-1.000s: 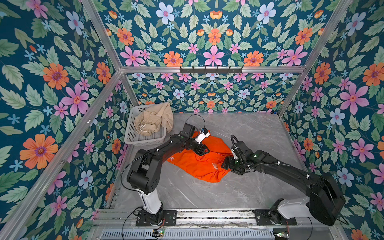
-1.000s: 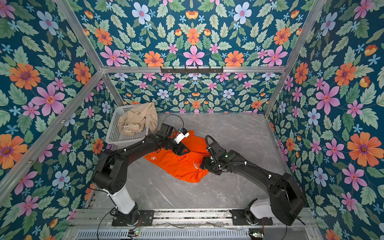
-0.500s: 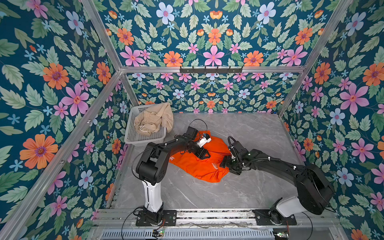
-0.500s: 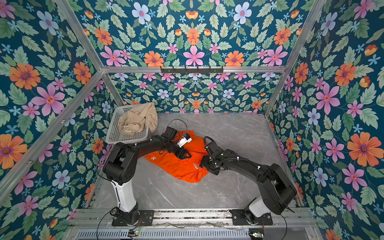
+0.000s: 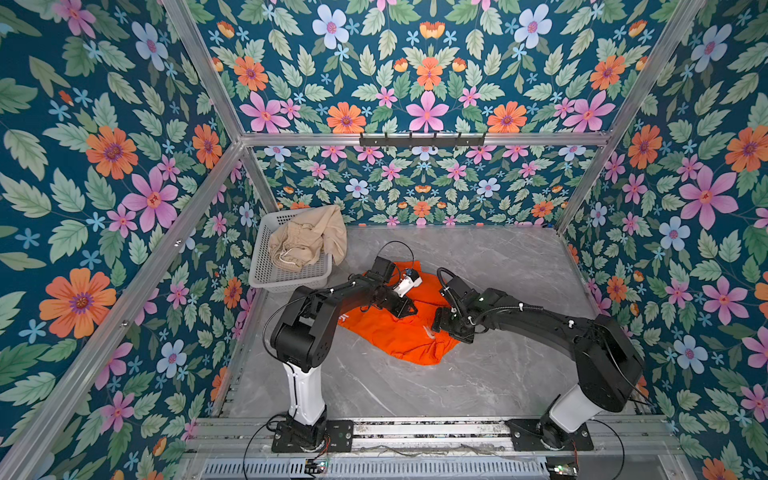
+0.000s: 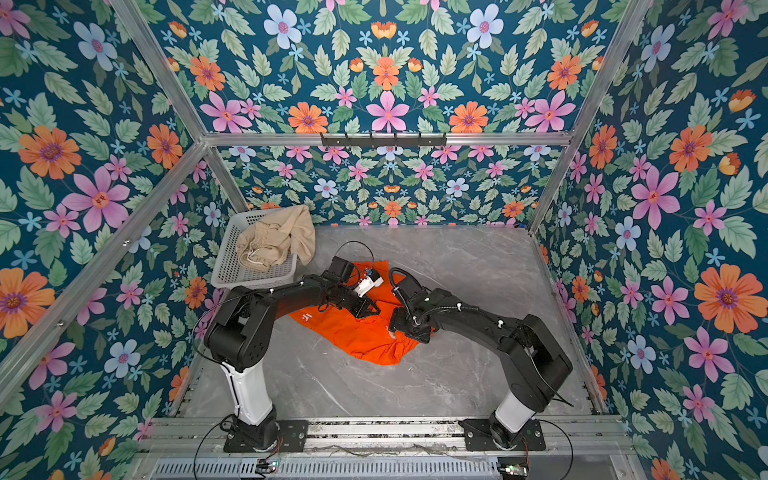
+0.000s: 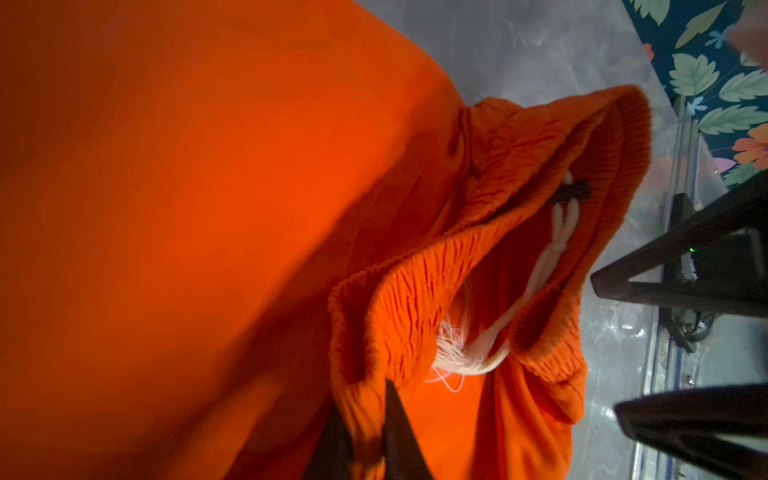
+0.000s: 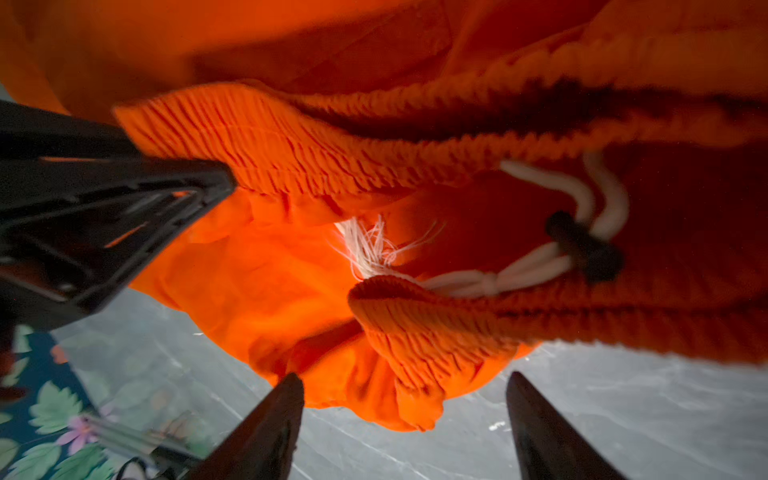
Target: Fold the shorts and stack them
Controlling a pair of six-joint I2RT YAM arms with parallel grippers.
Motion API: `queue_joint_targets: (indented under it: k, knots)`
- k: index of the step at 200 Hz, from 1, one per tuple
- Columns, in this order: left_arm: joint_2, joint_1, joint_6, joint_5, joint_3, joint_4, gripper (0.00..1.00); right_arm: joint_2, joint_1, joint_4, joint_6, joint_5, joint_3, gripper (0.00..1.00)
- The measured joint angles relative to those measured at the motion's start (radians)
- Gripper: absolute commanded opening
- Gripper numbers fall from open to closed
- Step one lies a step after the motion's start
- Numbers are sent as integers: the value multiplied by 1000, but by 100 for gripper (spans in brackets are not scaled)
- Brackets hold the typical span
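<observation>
Two pairs of shorts are in view. The orange shorts (image 5: 399, 338) (image 6: 359, 338) lie crumpled in the middle of the grey marble worktop (image 5: 490, 257) (image 6: 457, 257), between the two arms, with a small white logo (image 5: 344, 319) (image 6: 306, 318) showing on their left part. The beige shorts (image 5: 307, 241) (image 6: 274, 239) sit bunched in the white perforated basket (image 5: 286, 283) (image 6: 249, 279) at the far left corner, one part hanging over its right rim.

The left claw (image 5: 409, 309) (image 6: 372, 309) is down on the orange fabric. In the left wrist view its dark fingers (image 7: 399, 432) are pinched together on a fold of the ribbed orange waistband (image 7: 399, 299), so the left claw (image 7: 365, 434) is clamped on the orange shorts. The right wrist view shows the same grip from the side, the left claw (image 8: 226, 183) biting the waistband (image 8: 291, 153).

The right claw (image 5: 446, 328) (image 6: 405, 328) stands at the right side of the garment, just beside the left one. Its jaws are spread wide: its fingertips (image 8: 291, 384) stand on either side of a bunched end of waistband without closing on it, the right claw (image 8: 403, 380) holding nothing.

Inside the gaping waist lies a white drawstring (image 8: 536, 264) (image 7: 552, 249) with a frayed end and a black toggle (image 8: 582, 245) (image 7: 575, 192).
</observation>
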Motion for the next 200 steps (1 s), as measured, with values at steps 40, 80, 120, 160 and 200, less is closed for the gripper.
queue_joint_targets:
  k: [40, 80, 120, 160, 200]
  knots:
    - [-27, 0, -48, 1, -18, 51, 0, 121, 67, -115, -15, 127, 103, 76]
    - [-28, 0, -71, 1, -20, 62, 0, 231, 91, -147, -20, 219, 156, 74]
    - [-57, 0, -77, -9, -27, 63, 0, 274, 94, -145, -25, 285, 157, 40]
    - [-158, 0, -96, -79, -15, 38, 0, 83, 95, -92, -71, 329, 55, 18]
    - [-346, 0, -100, -219, 48, -10, 0, -264, 90, 16, -239, 330, -83, 0]
